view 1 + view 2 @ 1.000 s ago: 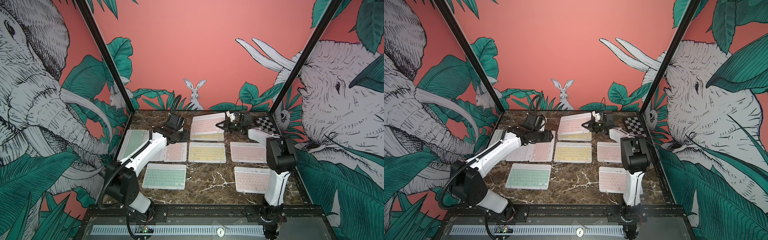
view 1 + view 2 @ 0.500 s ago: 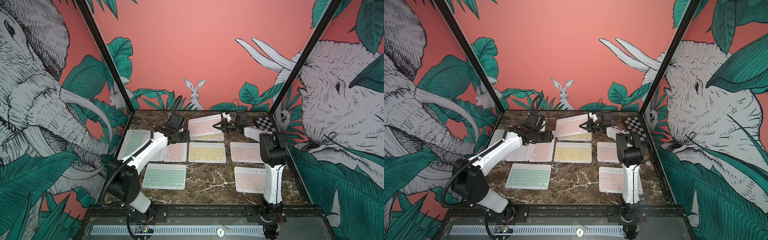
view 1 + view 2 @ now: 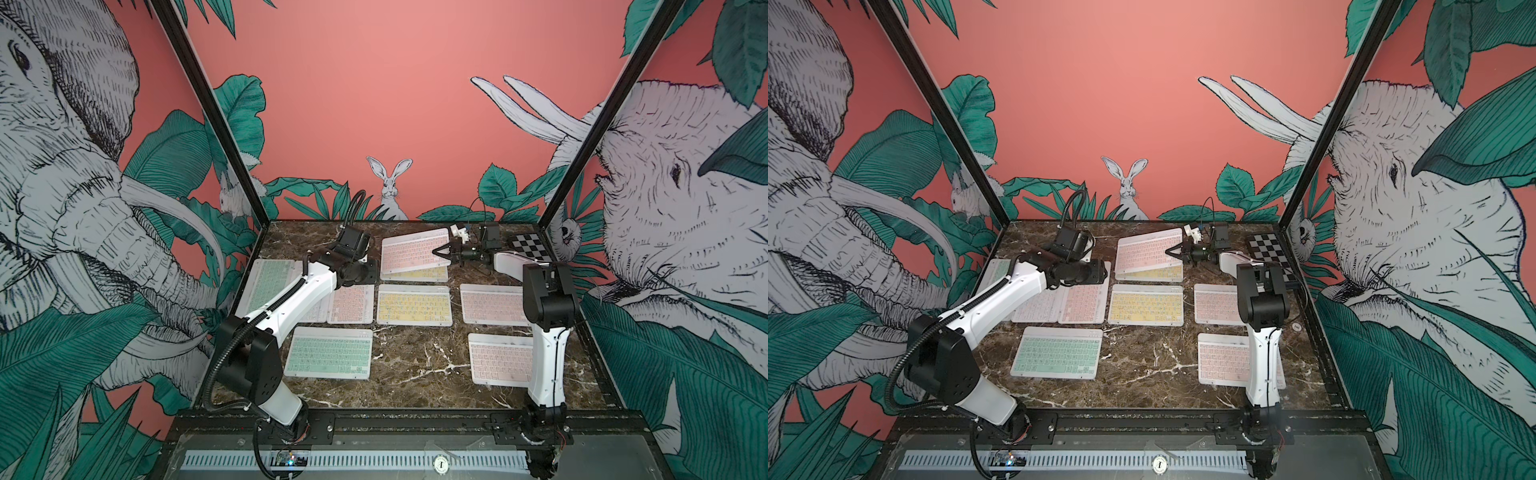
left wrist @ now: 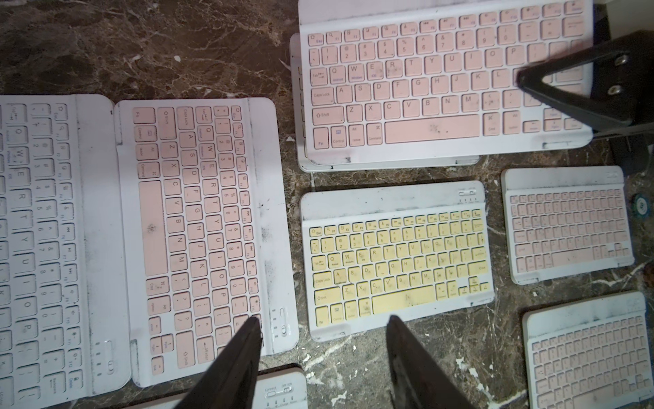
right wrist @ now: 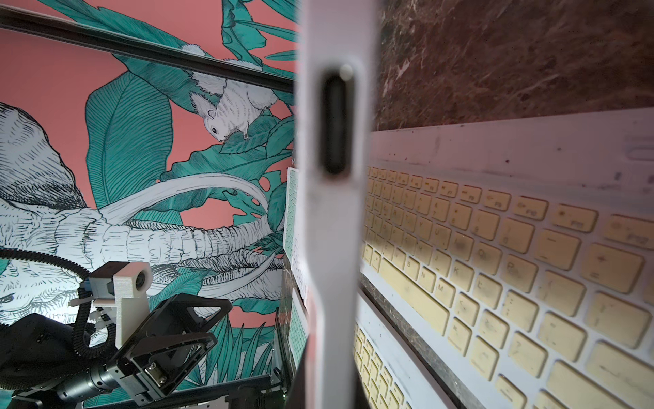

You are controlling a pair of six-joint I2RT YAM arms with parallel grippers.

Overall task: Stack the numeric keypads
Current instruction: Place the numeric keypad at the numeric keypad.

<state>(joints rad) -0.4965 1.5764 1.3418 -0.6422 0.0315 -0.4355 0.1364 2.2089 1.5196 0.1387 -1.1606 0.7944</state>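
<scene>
Pink keypad (image 3: 411,253) still clamped; right end effector (image 3: 436,252) lowered slightly.

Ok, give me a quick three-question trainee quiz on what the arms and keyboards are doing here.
1. True or false: the right fingers are shut on a pink keyboard.
2. The keys of the lower keyboard beneath it are: A mint, B yellow, C white.
3. Fill in: the left fingers hang ___, holding nothing.

Key: 1 true; 2 B; 3 open.
</scene>
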